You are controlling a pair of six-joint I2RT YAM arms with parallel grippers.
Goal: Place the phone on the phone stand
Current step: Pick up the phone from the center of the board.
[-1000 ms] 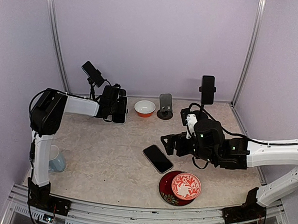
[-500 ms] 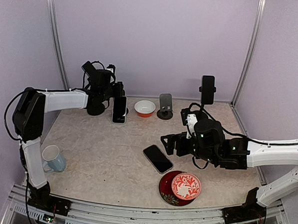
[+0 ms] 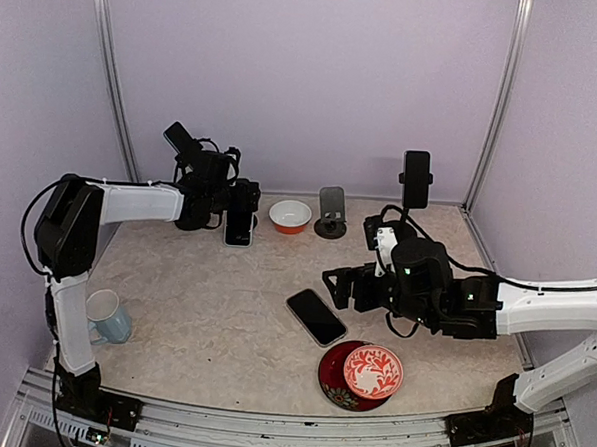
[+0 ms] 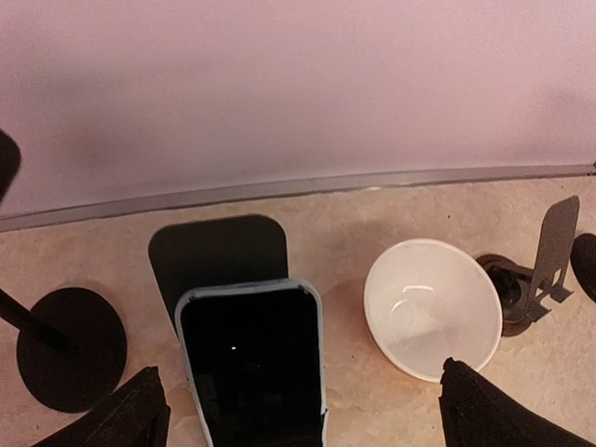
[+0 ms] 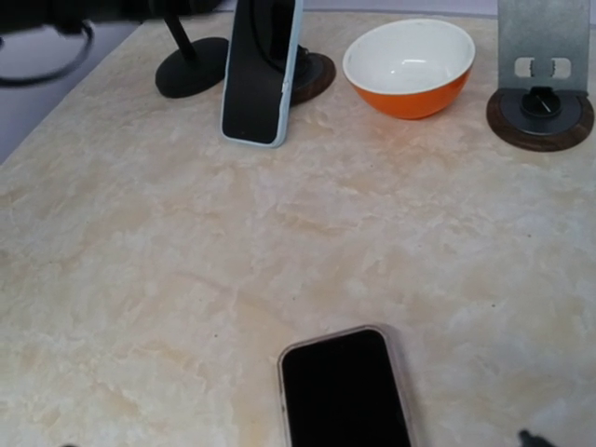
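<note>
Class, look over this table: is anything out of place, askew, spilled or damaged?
Nothing looks spilled or damaged. One dark phone lies flat in the middle of the table, on no stand, while the grey stand at the back stands empty.

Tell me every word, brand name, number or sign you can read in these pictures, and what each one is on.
There is no readable text in any of these views.
The upright blue-cased phone: its screen is dark and nothing is written on it.
The flat phone: its screen is dark and nothing is written on it.
The red patterned dish: white floral swirls only, no letters.
The orange bowl and the mug: both plain.
</note>
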